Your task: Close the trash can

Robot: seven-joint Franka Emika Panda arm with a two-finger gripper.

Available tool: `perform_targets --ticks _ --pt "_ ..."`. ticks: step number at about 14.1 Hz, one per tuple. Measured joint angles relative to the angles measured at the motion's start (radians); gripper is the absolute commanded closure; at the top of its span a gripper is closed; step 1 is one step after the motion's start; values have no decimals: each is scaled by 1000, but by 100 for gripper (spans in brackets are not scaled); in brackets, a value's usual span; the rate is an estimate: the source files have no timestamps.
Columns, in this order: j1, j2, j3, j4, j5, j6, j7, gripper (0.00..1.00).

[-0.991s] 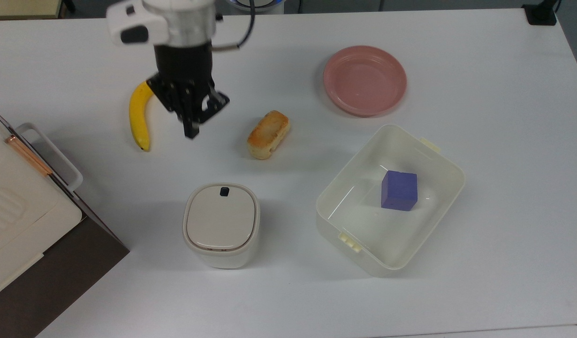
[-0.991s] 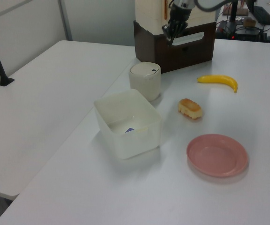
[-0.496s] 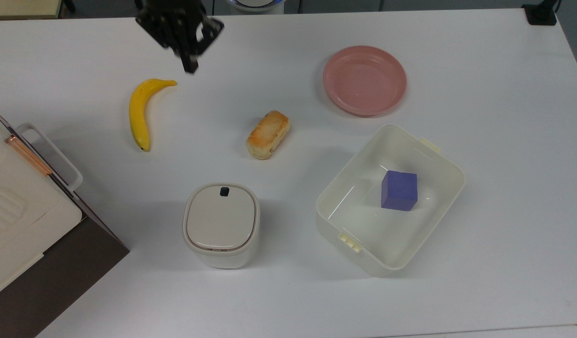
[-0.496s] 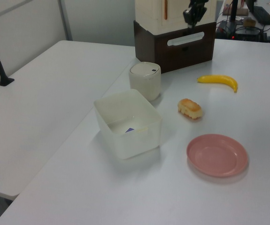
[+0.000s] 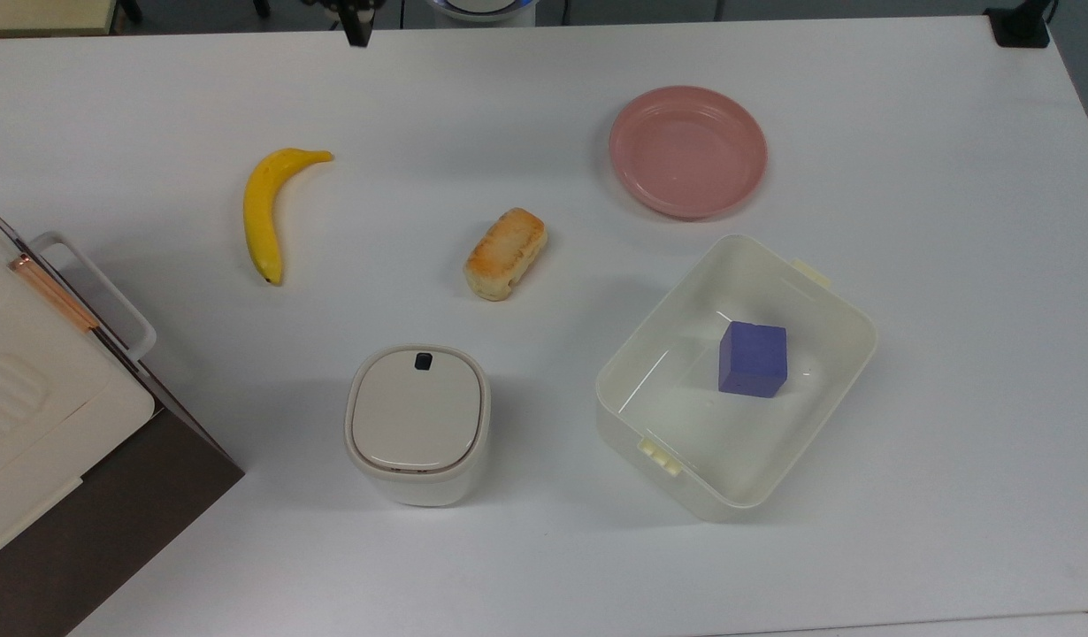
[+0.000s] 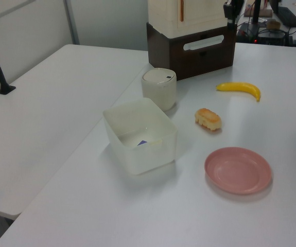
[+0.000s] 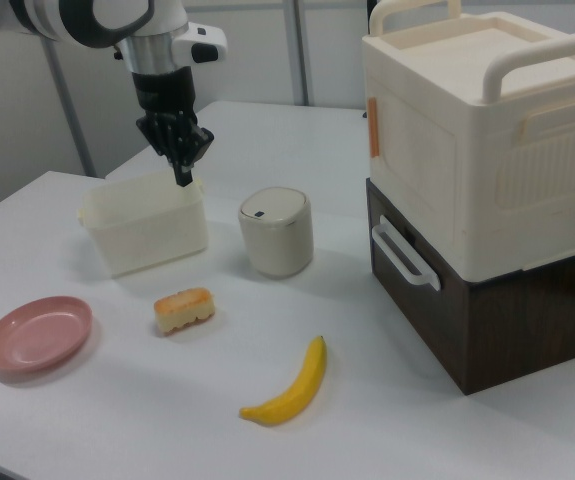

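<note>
The gripper (image 7: 183, 172) is mostly cut off at the top edge of the top view, just a dark tip poking in at about 12 o'clock. The right view shows it properly: hanging in the air, pointing down, fingers pressed together with nothing between them, well clear of everything on the table (image 5: 544, 548).

The trash can (image 5: 417, 425) sits on the table at roughly 7 o'clock from the bread roll (image 5: 506, 253) in the top view. It's a small cream rounded-square bin, and its beige lid (image 5: 417, 415) lies flat down, seated in the rim, with the little black button (image 5: 424, 360) at the lid's 12 o'clock edge.

The top view looks straight into the translucent tub (image 5: 827, 301) at 3 o'clock from the can and shows a purple cube (image 5: 753, 358) inside. In the left view you only catch a sliver of it through the wall.

The right view gives the full stacked cream box on a dark brown base (image 7: 487, 180), which the top view crops at its left edge. Banana (image 5: 265, 212) and pink plate (image 5: 687, 150) lie further back.
</note>
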State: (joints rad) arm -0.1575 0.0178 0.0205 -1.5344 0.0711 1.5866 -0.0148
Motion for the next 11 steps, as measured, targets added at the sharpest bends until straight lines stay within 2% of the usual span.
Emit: perform_targets --ticks 2,5,11 --pt "-9 -8 -2 0 27 -39 -54 100" --pt "-30 -25 -28 3 115 -62 -79 100" --pt "-34 -40 -26 3 132 -67 24 100"
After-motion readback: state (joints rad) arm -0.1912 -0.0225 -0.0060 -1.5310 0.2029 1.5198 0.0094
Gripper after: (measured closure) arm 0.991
